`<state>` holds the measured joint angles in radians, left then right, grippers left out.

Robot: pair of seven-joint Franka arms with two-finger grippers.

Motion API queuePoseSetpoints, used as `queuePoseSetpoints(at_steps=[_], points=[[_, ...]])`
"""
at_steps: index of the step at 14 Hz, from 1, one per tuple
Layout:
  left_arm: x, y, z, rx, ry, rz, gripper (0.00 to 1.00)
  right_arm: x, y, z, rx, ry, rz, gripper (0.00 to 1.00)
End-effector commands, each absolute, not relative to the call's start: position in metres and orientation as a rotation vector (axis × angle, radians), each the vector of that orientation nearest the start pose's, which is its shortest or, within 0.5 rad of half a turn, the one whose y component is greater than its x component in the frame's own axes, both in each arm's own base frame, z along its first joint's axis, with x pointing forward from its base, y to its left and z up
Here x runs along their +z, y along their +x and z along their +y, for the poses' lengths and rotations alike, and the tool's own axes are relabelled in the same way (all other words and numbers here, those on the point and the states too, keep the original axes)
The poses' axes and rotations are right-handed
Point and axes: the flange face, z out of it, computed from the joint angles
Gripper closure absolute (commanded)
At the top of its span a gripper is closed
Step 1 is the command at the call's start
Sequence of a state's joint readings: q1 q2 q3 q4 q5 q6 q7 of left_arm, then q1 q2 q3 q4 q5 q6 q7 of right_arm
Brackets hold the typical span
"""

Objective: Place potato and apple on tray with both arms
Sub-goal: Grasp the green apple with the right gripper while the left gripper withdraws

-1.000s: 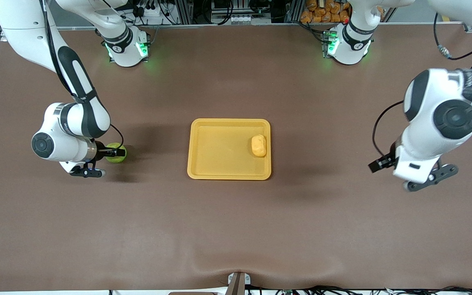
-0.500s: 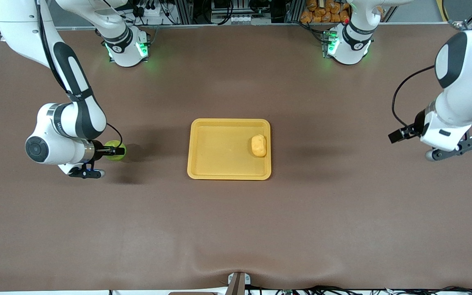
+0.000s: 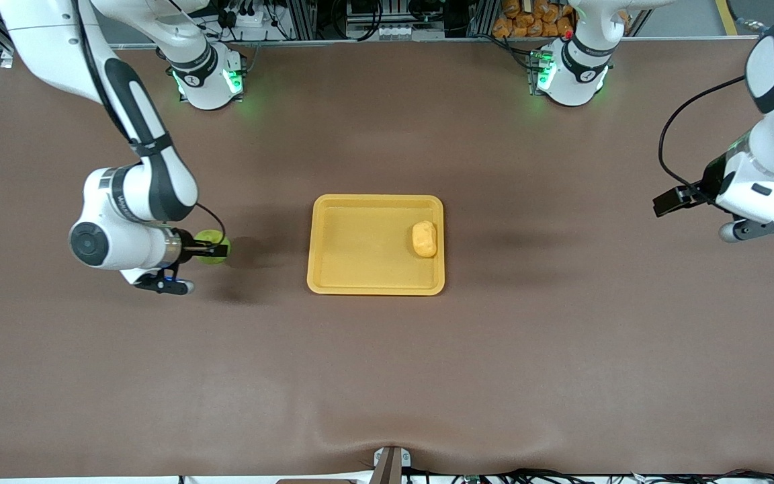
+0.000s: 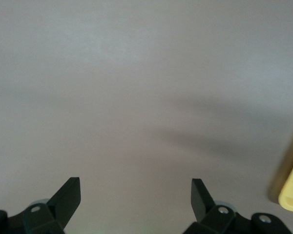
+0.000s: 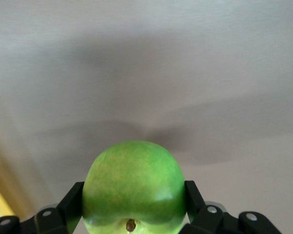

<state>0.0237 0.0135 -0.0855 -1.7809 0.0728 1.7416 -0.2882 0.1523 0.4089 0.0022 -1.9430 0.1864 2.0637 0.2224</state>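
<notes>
Apple (image 5: 132,187) is sitting clamped between the right gripper's (image 5: 132,204) fingers (image 5: 71,202), up in the air over the table (image 3: 387,376) toward the right arm's end, well apart from the tray (image 3: 360,282). Potato (image 3: 424,239) is lying on the tray, close to the rim on the left arm's side. The left gripper (image 4: 136,195) is hanging over bare table at the left arm's end, fingers (image 4: 68,195) spread wide and gripping nothing, with a corner of the tray peeking into its wrist view.
</notes>
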Motion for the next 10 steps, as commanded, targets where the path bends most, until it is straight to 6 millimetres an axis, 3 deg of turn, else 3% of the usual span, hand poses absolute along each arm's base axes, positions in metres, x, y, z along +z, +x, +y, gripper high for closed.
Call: queuePoseSetpoints(at_steps=[1, 4, 6, 10], points=[[0.563, 0.557, -0.029, 0.072, -3.089, -0.180, 0.00, 0.275, 0.578, 0.141, 0.460, -2.975, 0.378, 1.00], [0.591, 0.554, -0.031, 0.089, -3.114, 0.008, 0.00, 0.292, 0.583, 0.181, 0.424, -2.966, 0.448, 1.00], [0.603, 0.558, -0.043, 0.051, -3.183, 0.012, 0.00, 0.298, 0.582, 0.209, 0.412, -2.963, 0.485, 1.00], [0.617, 0.554, -0.038, 0.020, -3.179, 0.024, 0.00, 0.299, 0.578, 0.261, 0.407, -2.963, 0.572, 1.00]])
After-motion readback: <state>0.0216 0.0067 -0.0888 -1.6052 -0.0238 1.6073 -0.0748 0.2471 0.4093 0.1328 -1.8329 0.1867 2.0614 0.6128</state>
